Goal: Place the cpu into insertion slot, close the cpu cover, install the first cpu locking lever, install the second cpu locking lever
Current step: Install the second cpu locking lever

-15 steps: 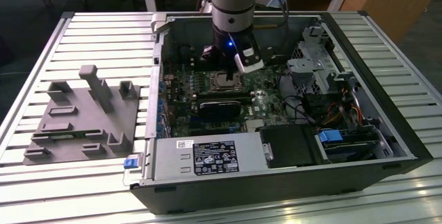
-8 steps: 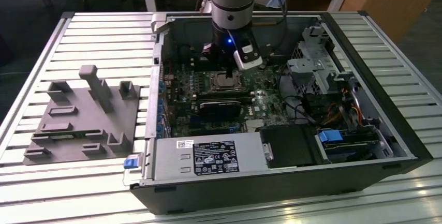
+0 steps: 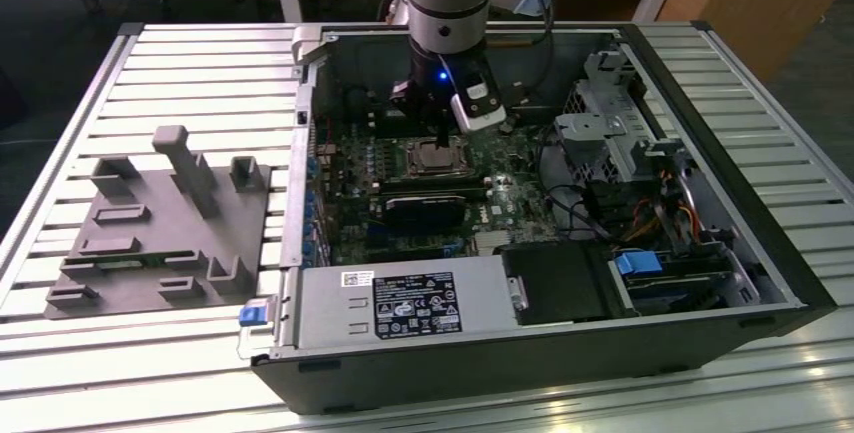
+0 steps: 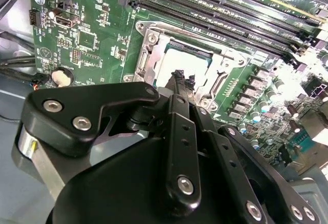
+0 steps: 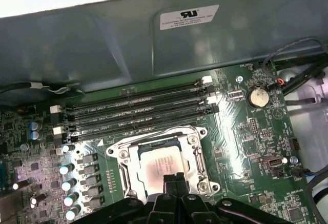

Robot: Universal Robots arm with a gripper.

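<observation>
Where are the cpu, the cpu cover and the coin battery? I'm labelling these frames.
cpu (image 5: 156,168): first wrist view, centre of its metal top.
cpu cover (image 5: 193,155): first wrist view, frame's side bar.
coin battery (image 5: 258,97): first wrist view, its face.

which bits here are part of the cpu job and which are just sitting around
In the job: the cpu lying in the insertion slot; the cpu cover closed around it; the gripper, fingers together right above the chip.

Just there: coin battery; memory slots; grey fixture block; power supply.
</observation>
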